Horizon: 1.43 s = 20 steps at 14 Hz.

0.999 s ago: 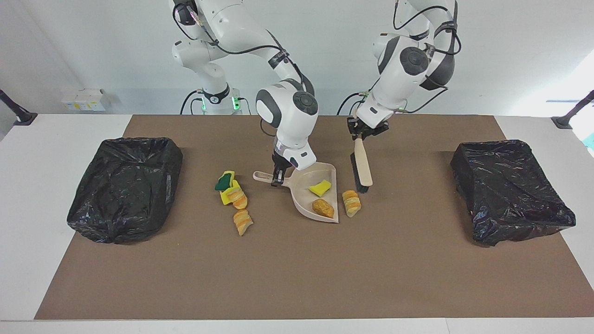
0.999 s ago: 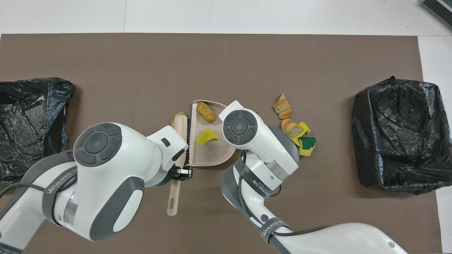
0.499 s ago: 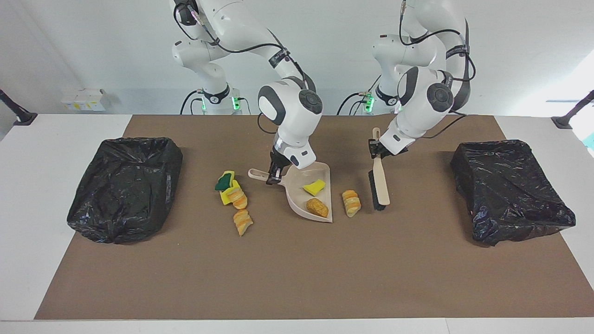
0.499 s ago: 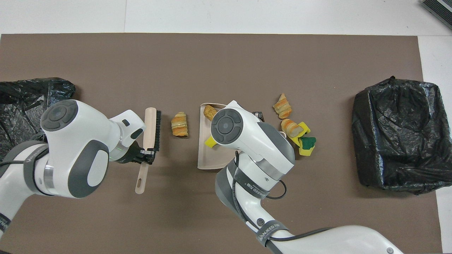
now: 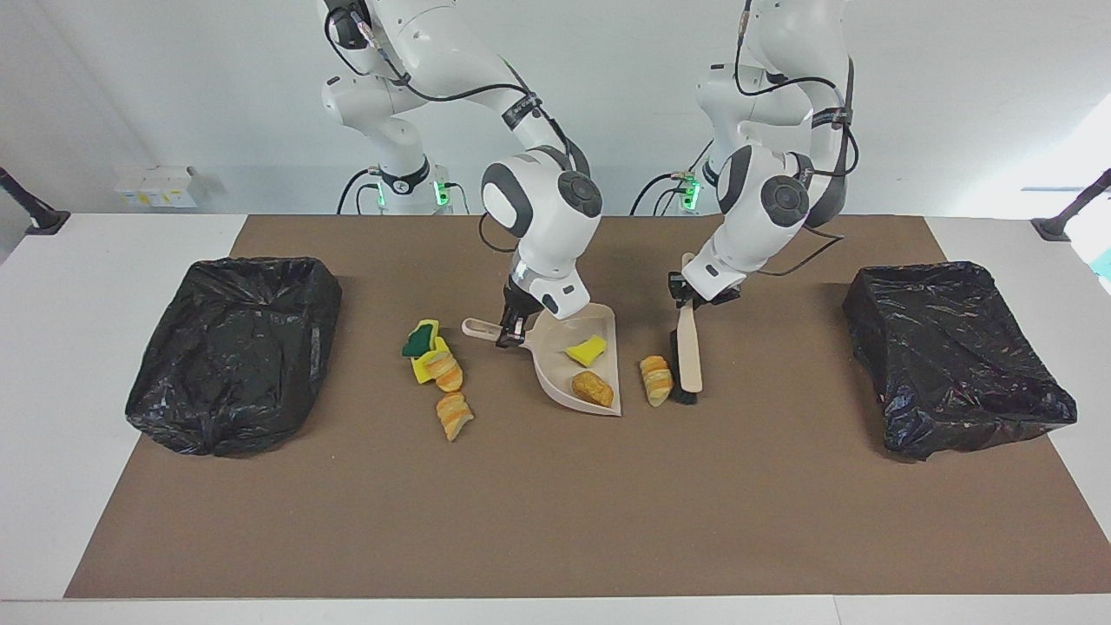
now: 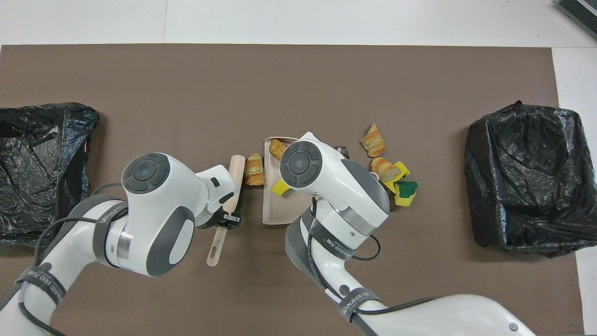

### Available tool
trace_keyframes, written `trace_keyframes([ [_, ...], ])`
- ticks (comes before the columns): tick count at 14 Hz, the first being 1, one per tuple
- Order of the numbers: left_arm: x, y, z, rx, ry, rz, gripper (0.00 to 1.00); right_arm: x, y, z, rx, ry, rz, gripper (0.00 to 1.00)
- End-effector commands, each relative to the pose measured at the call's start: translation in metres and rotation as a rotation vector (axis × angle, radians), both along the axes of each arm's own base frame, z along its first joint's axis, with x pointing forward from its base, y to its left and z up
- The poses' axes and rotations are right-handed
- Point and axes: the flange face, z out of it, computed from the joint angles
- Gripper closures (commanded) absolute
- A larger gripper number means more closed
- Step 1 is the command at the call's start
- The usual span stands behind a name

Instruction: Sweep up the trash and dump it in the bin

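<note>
Plainly, the trash is light, soft stuff: sponge wedges and bread-like chunks that should yield and tumble under bristles, so pushing suits them better than pinching. Two pieces already lie in the dustpan (image 5: 575,365), a yellow sponge wedge (image 5: 587,351) and a brown chunk (image 5: 593,388). One striped chunk (image 5: 657,380) sits on the mat between the pan's open lip and the brush (image 5: 687,354), touching or almost touching the bristles. Three or four more scraps, a green-topped sponge (image 5: 420,340) and two striped chunks (image 5: 450,392) among them, cluster beside the pan toward the right arm's end.

The left gripper (image 5: 692,298) has its fingers clamped on the brush handle, with the head down at the mat. The right gripper (image 5: 512,334) is clamped on the pan's handle where it meets the scoop, a sound place to hold, since a stiff plastic pan tips easily from there.

Underfoot is a flat brown mat (image 5: 555,512) with some texture; the scraps may drag or roll rather than slide. A black-lined bin (image 5: 234,351) sits at the right arm's end of the table, and a second bin (image 5: 955,356) at the left arm's end, both well apart from the scraps, with open mat between.
</note>
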Motion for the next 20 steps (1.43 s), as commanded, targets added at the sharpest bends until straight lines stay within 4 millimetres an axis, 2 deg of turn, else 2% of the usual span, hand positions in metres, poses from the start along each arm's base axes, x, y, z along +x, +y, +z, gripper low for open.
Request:
trace_keyframes([
  [1,-0.022,-0.027,0.010,-0.015,-0.002,-0.056,1.00,0.004,0.005,-0.009,0.039,0.010,0.019,1.00],
  [3,-0.040,-0.054,0.015,-0.012,0.005,-0.099,1.00,0.008,0.000,-0.014,0.074,0.011,0.002,1.00],
  [4,-0.042,-0.059,0.018,-0.010,0.013,-0.099,1.00,0.009,-0.003,-0.019,0.112,0.018,-0.020,1.00],
  [6,-0.041,-0.055,0.028,-0.003,0.036,-0.098,1.00,0.011,-0.005,-0.021,0.133,0.019,-0.005,1.00],
  [9,-0.040,-0.049,0.067,0.021,0.043,0.013,1.00,0.012,-0.006,-0.021,0.133,0.026,0.016,1.00],
  [11,-0.037,-0.033,0.096,0.020,0.025,0.113,1.00,0.013,-0.008,-0.013,0.136,0.031,0.063,1.00],
  [13,-0.036,-0.016,0.131,0.064,0.035,0.206,1.00,0.021,-0.024,0.000,0.134,0.037,0.082,1.00],
  [14,-0.038,-0.014,0.139,0.106,0.043,0.219,1.00,0.024,-0.031,0.007,0.134,0.039,0.105,1.00],
  [17,-0.054,-0.016,0.144,0.186,0.076,0.403,1.00,0.041,-0.073,0.038,0.134,0.066,0.159,1.00],
  [20,-0.068,-0.024,0.137,0.167,0.049,0.399,1.00,0.056,-0.122,0.071,0.124,0.092,0.223,1.00],
])
